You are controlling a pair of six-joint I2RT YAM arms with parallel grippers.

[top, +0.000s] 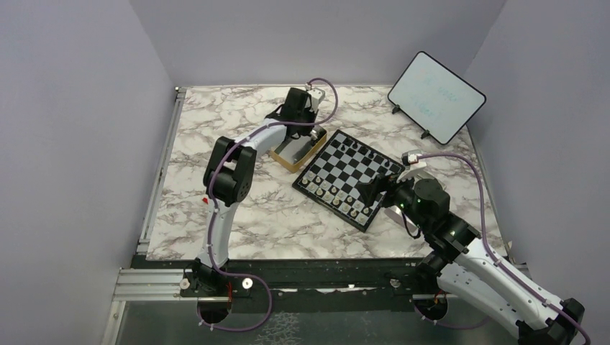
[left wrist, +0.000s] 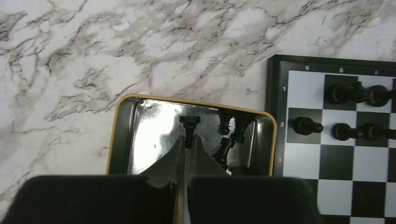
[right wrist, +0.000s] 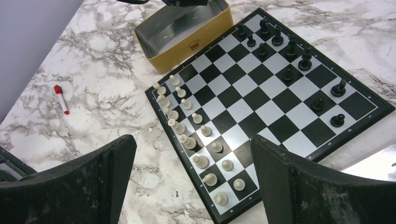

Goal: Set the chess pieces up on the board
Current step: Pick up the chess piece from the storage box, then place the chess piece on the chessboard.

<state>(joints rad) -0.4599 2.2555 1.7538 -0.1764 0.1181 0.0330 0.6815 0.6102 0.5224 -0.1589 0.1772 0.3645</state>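
Note:
My left gripper reaches into the gold tin and is shut on a black chess piece, pinched between the fingertips. A few more black pieces lie at the tin's right end. The board sits just right of the tin. On the board, black pieces stand on the far side and two rows of pale pieces line the near-left side. My right gripper hangs open above the pale rows, holding nothing. From above, it is at the board's near-right edge.
A white tablet with a dark rim stands propped at the back right. A small red-capped marker lies on the marble left of the board. Grey walls close in the table on the left, back and right.

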